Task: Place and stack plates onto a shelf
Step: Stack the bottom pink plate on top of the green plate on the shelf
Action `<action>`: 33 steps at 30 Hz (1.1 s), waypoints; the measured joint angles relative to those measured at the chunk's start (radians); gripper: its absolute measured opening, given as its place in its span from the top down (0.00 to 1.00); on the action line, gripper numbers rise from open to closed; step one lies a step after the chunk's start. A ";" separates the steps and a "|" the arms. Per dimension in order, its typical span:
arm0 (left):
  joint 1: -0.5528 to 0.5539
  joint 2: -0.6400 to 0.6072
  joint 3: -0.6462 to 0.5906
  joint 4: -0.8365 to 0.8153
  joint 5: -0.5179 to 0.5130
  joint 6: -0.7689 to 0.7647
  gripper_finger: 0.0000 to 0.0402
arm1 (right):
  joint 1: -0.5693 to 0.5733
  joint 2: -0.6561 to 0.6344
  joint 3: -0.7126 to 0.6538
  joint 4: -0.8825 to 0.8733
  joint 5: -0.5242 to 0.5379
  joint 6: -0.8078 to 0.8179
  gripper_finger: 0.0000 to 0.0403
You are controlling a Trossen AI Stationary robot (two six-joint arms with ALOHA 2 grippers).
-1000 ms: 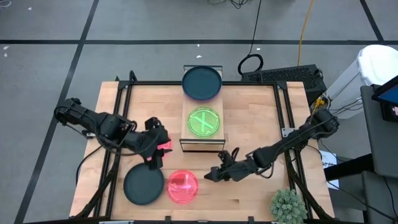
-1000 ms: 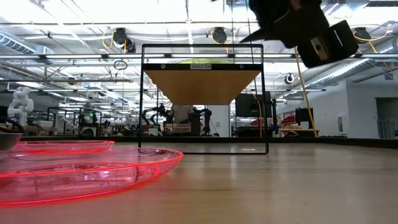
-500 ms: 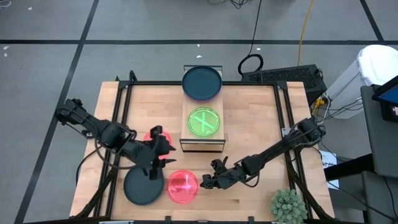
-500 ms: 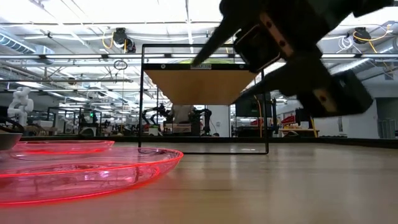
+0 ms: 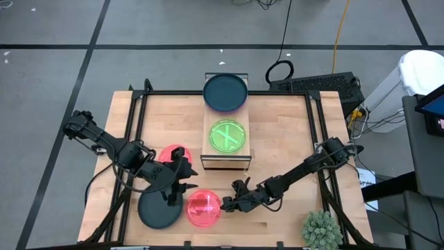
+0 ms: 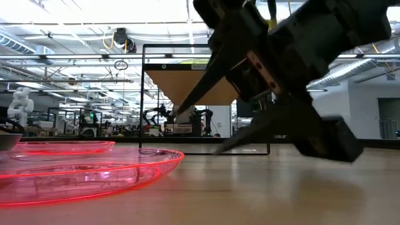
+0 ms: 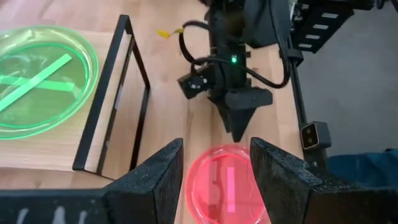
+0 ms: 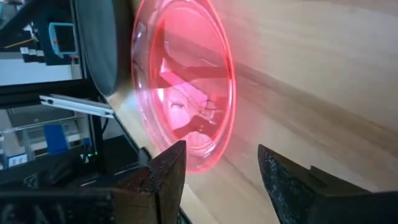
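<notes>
- Right gripper, fingers spread and holding nothing, sits low at the near pink plate's right rim, likely lining up a grasp.
- Left gripper hangs released above that plate.

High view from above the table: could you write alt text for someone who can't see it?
Seen from above, the right hand, fingers apart, reaches the edge of a pink plate near the table's front edge. The left hand hovers between it, a dark plate and a second pink plate. A green plate lies on the shelf.
</notes>
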 joint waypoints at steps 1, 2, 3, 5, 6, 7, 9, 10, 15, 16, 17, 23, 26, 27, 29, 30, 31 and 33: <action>0.000 0.000 0.000 0.000 0.000 0.004 0.53 | 0.000 0.010 0.000 0.008 0.001 -0.003 0.55; -0.001 0.000 0.000 0.000 0.000 0.006 0.53 | 0.000 0.018 0.000 0.008 0.001 -0.004 0.55; -0.001 0.000 0.000 0.000 0.001 0.010 0.53 | 0.000 0.025 0.005 0.011 0.001 -0.006 0.55; -0.001 0.000 0.000 0.003 0.002 0.010 0.53 | -0.002 0.039 0.021 0.011 0.001 -0.016 0.55; -0.001 0.000 0.000 0.004 0.002 0.010 0.53 | -0.002 0.043 0.029 0.007 0.002 -0.021 0.55; -0.001 0.000 0.000 0.006 0.002 0.010 0.53 | -0.002 0.048 0.038 0.001 0.009 -0.024 0.55; 0.000 0.000 0.000 0.007 0.002 0.010 0.53 | -0.005 0.063 0.060 -0.004 0.028 -0.030 0.55; -0.001 0.000 0.000 0.007 0.002 0.010 0.53 | -0.006 0.070 0.068 -0.006 0.032 -0.033 0.55; -0.001 0.000 0.000 0.006 0.005 0.020 0.53 | -0.010 0.100 0.108 -0.015 0.049 -0.039 0.55; -0.001 0.000 0.000 0.006 0.005 0.020 0.53 | -0.010 0.107 0.117 -0.015 0.050 -0.040 0.55; -0.001 0.000 0.000 0.006 0.005 0.020 0.53 | -0.010 0.112 0.125 -0.019 0.050 -0.040 0.55; -0.001 0.000 0.000 0.005 0.006 0.020 0.53 | -0.010 0.123 0.153 -0.094 0.058 -0.020 0.62; -0.001 0.000 0.000 0.005 0.006 0.020 0.53 | -0.012 0.123 0.153 -0.105 0.075 -0.002 0.70; -0.001 0.000 0.000 0.005 0.006 0.020 0.53 | -0.012 0.123 0.153 -0.107 0.076 0.006 0.74; -0.001 0.000 0.000 0.005 0.006 0.019 0.53 | -0.012 0.124 0.152 -0.115 0.077 0.019 0.82; -0.001 0.000 0.000 0.005 0.006 0.018 0.53 | -0.012 0.124 0.152 -0.116 0.077 0.020 0.86; -0.001 0.000 0.000 0.005 0.006 0.018 0.53 | -0.012 0.124 0.152 -0.116 0.077 0.020 0.89; -0.001 0.000 0.000 0.005 0.006 0.018 0.53 | -0.012 0.124 0.152 -0.116 0.077 0.018 0.97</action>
